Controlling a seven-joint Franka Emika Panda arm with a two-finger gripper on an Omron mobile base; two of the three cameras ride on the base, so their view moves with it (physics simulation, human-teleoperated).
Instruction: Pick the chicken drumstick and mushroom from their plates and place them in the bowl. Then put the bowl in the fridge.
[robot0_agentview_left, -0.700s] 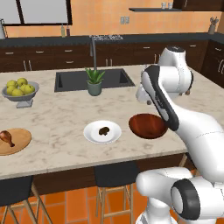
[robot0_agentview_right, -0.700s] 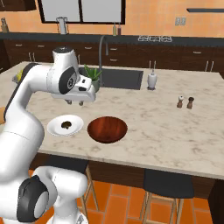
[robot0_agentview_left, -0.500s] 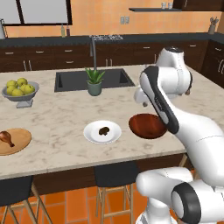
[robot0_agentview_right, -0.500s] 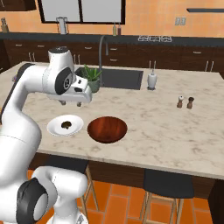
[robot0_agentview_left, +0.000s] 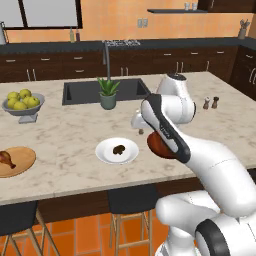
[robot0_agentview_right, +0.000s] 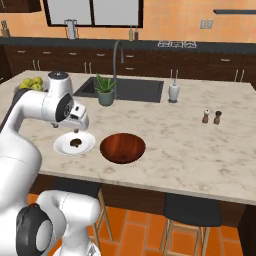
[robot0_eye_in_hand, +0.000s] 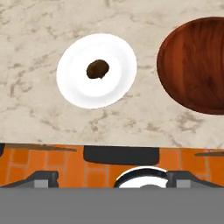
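The mushroom (robot0_eye_in_hand: 97, 69) lies at the centre of the white plate (robot0_eye_in_hand: 74, 83), with the reddish-brown bowl (robot0_eye_in_hand: 197, 65) just to its right near the counter's front edge. My gripper (robot0_agentview_right: 75, 131) hangs open and empty a little above the white plate (robot0_agentview_right: 62, 146) and the mushroom (robot0_agentview_right: 75, 143), left of the bowl (robot0_agentview_right: 123, 148). From the left, my gripper (robot0_agentview_left: 140, 131) sits behind the white plate (robot0_agentview_left: 105, 152), and the arm hides most of the bowl (robot0_agentview_left: 156, 145). The chicken drumstick (robot0_agentview_left: 6, 159) rests on the wooden plate (robot0_agentview_left: 25, 160) at far left. The fridge is out of view.
A grey pedestal bowl of yellow-green fruit (robot0_agentview_left: 22, 107) stands at the back left. A potted plant (robot0_agentview_left: 107, 92) sits by the sink (robot0_agentview_left: 85, 92). Salt and pepper shakers (robot0_agentview_left: 210, 102) are on the right. Dark stools (robot0_agentview_left: 127, 200) stand under the counter's front edge.
My arm has swung left and slightly down, carrying the open gripper from beside the bowl to above the white plate. Nothing on the counter has moved.
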